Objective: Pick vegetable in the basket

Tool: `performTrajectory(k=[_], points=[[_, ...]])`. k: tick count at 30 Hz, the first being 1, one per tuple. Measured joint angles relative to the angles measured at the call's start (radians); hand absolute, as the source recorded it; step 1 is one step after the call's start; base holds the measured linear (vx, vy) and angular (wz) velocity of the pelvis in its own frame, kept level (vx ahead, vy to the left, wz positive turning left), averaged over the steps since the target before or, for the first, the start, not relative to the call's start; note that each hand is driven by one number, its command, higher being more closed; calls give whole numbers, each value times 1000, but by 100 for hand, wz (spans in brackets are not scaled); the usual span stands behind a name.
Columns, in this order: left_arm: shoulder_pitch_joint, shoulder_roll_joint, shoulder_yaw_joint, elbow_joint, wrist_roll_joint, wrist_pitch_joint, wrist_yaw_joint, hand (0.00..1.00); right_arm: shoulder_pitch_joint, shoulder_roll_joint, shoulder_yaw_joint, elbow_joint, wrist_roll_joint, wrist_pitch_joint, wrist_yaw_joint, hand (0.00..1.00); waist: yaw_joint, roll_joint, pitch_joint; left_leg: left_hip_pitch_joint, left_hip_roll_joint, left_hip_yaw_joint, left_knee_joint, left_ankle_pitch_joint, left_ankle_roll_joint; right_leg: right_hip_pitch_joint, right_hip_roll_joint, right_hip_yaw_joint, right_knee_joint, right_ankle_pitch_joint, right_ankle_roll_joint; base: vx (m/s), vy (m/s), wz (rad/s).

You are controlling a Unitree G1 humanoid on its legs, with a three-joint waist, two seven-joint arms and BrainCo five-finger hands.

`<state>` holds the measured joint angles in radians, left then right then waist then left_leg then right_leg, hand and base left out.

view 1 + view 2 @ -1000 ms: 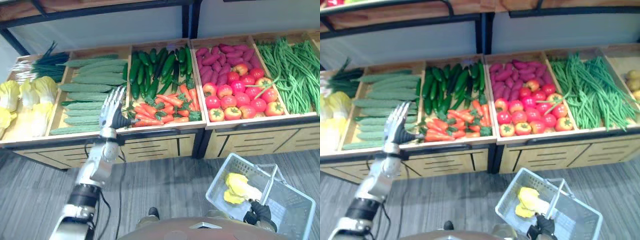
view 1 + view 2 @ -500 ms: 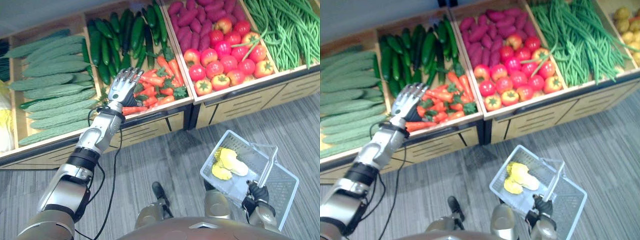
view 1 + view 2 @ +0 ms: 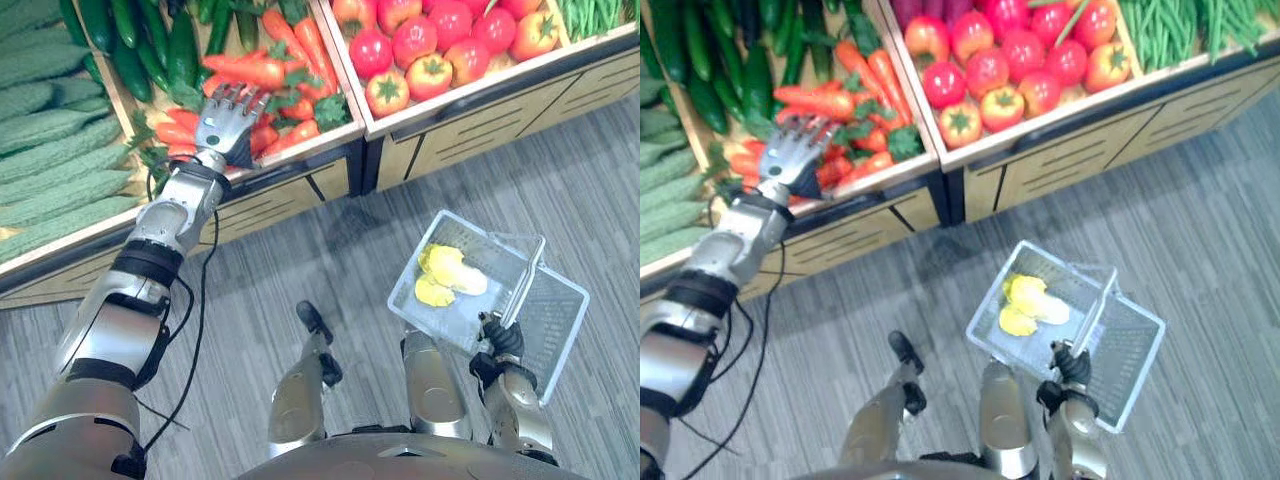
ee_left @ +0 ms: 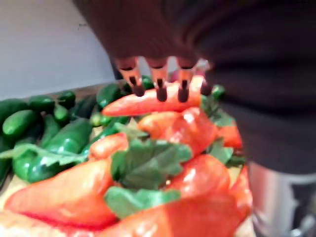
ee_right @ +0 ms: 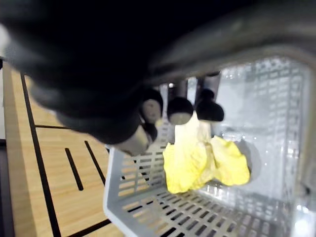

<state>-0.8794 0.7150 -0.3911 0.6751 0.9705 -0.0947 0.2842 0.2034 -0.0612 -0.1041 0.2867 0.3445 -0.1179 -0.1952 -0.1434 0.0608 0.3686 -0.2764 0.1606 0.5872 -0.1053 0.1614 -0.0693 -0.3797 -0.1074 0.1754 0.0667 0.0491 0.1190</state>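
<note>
My left hand (image 3: pixel 225 124) hovers open over the pile of orange carrots (image 3: pixel 262 70) with green tops, its fingers (image 4: pixel 159 85) straight above one carrot (image 4: pixel 148 102) and holding nothing. My right hand (image 3: pixel 498 342) is shut on the handle (image 3: pixel 527 287) of a light grey plastic basket (image 3: pixel 557 322), which hangs low over the floor. In the basket lies a yellow leafy cabbage (image 3: pixel 448 279), seen close up in the right wrist view (image 5: pixel 202 160).
A wooden produce stand (image 3: pixel 440 130) holds dark cucumbers (image 3: pixel 130 50), pale bumpy gourds (image 3: pixel 45 140), red tomatoes (image 3: pixel 435 40) and green beans (image 3: pixel 1170 25). Grey plank floor (image 3: pixel 330 260) lies between the stand and me.
The camera has tipped down and moved closer, so the stand has slid up the picture. My left hand has reached further over the carrots. The basket stays in my right hand.
</note>
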Motion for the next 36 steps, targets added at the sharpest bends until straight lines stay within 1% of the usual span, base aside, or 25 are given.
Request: performTrajectory(k=[1,3,4,5,7,8,9,12,18,20,27,30,32,36], points=[[-6,1,3,13,0,5,1,0,1,0,10,-12,11,0,0,100,1,-3,2,-1,5,19,0,1,0,-2,0,0,0,0,0,2,11,5],[-22,5,21,20,0,12,-1,0,5,1,32,-47,28,-6,1,100,15,-13,8,-9,11,58,0,5,3,-20,0,3,0,5,3,-6,4,-3],[-43,5,30,21,0,14,-3,100,12,1,41,-80,29,-13,4,100,33,-18,11,-28,14,86,0,9,4,-42,-1,6,-4,9,6,-16,5,-4],[-47,5,36,24,-1,17,-3,100,12,1,44,-86,30,-15,7,100,37,-20,12,-33,17,97,0,12,5,-47,-1,6,-7,12,6,-16,5,-4],[-49,4,59,25,-1,33,-2,100,11,1,62,-112,38,-21,18,100,47,-36,21,-39,21,120,0,16,9,-55,-2,8,-18,22,6,-11,8,-7],[-62,0,71,31,-1,51,1,100,12,1,80,-129,49,-28,25,100,46,-51,30,-41,21,123,0,18,8,-58,-2,8,-19,24,7,-8,6,-10],[-97,0,74,48,1,63,2,100,12,2,98,-153,64,-31,34,100,44,-68,39,-47,23,134,0,20,9,-66,-1,8,-19,29,9,-6,2,-7],[-148,-2,88,68,0,84,0,100,14,2,131,-196,74,-33,43,100,29,-93,52,-59,25,147,0,24,12,-73,-1,14,-38,45,15,23,0,-8],[-161,-14,110,63,1,80,6,100,65,1,166,-234,84,-51,67,100,26,-91,51,-56,44,150,1,36,20,-72,16,13,-41,60,26,81,-5,-5],[-165,-14,117,65,1,81,5,100,69,1,174,-234,102,-53,73,100,25,-91,51,-56,50,146,6,40,19,-71,21,5,-41,62,25,80,-2,0],[-164,-15,114,91,4,78,-4,100,69,-2,193,-245,104,-56,74,100,27,-86,49,-55,61,145,6,44,15,-71,31,2,-41,63,24,25,-2,0],[-161,-12,86,95,8,70,-17,100,70,-28,193,-254,116,-56,74,100,27,-74,42,-54,63,145,6,46,16,-68,32,1,-40,63,24,0,0,0],[-160,-8,64,95,32,63,-18,100,70,-42,190,-255,126,-56,74,100,29,-66,37,-48,64,146,5,45,15,-63,33,0,-39,63,24,0,0,0],[-159,5,45,87,36,57,-17,100,71,-43,191,-258,145,-56,75,100,28,-57,32,-20,66,146,1,36,7,-33,32,-12,-39,62,23,0,0,0]])
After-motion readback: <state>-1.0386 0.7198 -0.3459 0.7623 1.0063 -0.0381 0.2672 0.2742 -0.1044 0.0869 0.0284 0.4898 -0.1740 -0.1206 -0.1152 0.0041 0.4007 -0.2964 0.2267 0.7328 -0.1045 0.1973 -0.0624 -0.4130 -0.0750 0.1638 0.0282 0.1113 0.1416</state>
